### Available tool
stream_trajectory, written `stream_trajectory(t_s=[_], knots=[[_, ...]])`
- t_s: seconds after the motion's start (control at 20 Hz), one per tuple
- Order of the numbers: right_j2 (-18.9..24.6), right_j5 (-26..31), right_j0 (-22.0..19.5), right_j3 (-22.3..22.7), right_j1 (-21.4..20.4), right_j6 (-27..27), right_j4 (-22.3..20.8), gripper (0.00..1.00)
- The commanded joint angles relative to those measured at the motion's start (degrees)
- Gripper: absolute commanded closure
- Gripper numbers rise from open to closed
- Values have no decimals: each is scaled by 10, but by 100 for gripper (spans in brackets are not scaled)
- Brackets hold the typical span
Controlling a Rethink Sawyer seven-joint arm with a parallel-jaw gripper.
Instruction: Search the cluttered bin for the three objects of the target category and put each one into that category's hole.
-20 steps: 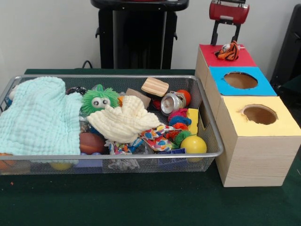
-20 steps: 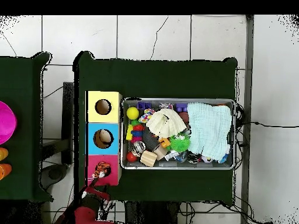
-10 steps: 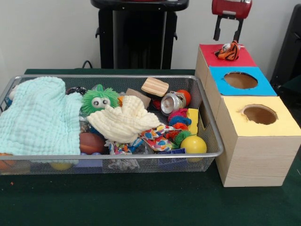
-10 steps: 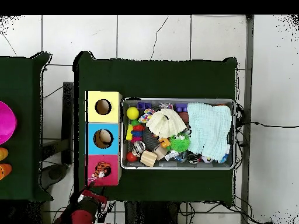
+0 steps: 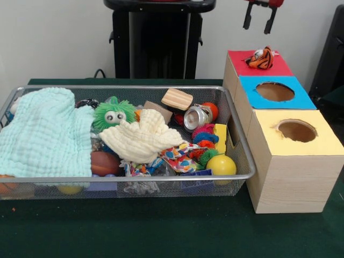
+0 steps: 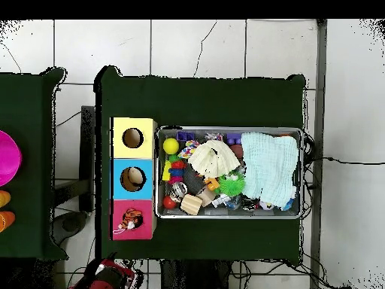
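Gripper [image 5: 257, 20] is hanging empty above the red box [image 5: 239, 60] with jaws apart, tiger toy [image 5: 260, 57] is sitting over the red hole rather than down in it, so it's risking staying perched or rolling off.

A green cloth [image 5: 161, 231] covers the table. At nine o'clock in the overhead view stands a second green-covered table [image 6: 26, 162], bearing a round pink thing [image 6: 7, 158] with orange pieces [image 6: 5, 211] just toward six o'clock from it. The floor is pale tile [image 6: 195, 49], and cables [image 6: 342, 161] trail across it at three o'clock. A plain light wall [image 5: 54, 37] rises at twelve o'clock in the front view.
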Motion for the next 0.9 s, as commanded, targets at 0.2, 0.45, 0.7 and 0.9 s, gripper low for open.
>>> stream_trajectory(t_s=[0.2, 0.45, 0.7, 0.9], knots=[[-7, -4, -15, -86, 45, 88, 19, 0], [-1, -4, -18, -84, 40, 93, 20, 0], [-4, 22, -24, -100, 37, 84, 19, 0], [-3, 29, -34, -112, 41, 79, 17, 0]])
